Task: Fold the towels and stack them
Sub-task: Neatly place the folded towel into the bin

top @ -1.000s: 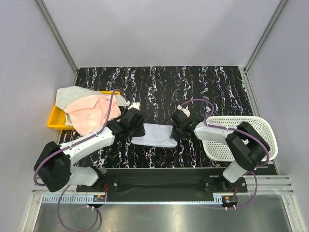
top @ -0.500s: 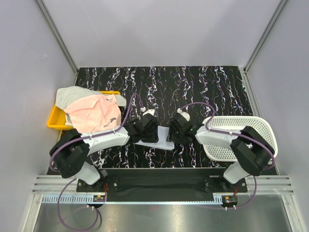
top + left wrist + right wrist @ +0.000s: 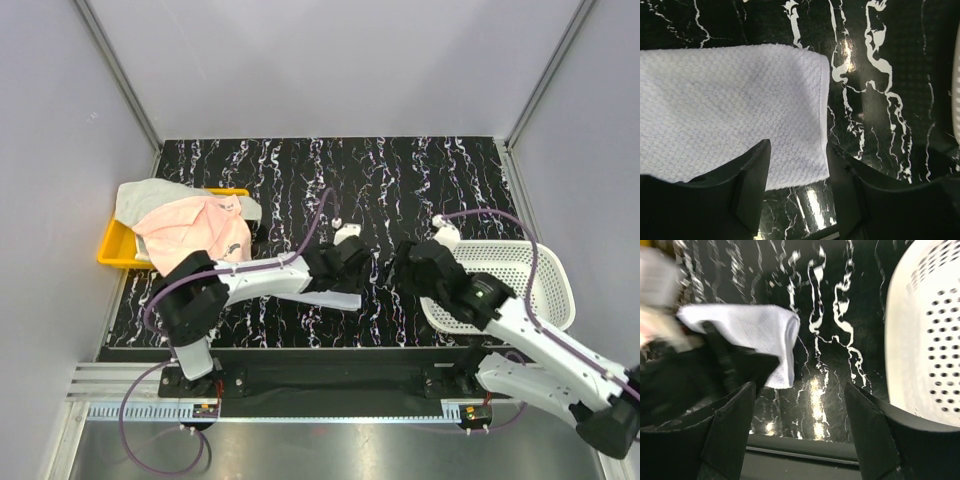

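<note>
1. Folded whitish towel (image 3: 730, 105) flat on the black marbled tabletop (image 3: 400, 180), toward the near edge, partly hidden under the left arm in the top view
2. Left fingers (image 3: 752, 185) spread apart above the towel's right-hand end, gripping nothing; one over the cloth near its corner, the other just past the folded edge, over bare tabletop
3. Towel's near right corner in the gap between those fingers; contact with the cloth not clear from the wrist view
4. Right fingers (image 3: 732, 425) wide apart and holding nothing, near the towel's end but clear of it, over bare tabletop; wrist view blurred
5. From the right wrist, towel's folded end ahead and to the left of the gap, white mesh basket (image 3: 925, 340) close on the right
6. Heap of other towels (image 3: 185, 235), pink on top of a greyish-white one, over the yellow tray (image 3: 112, 252) at the far left, well apart from both sets of fingers
</note>
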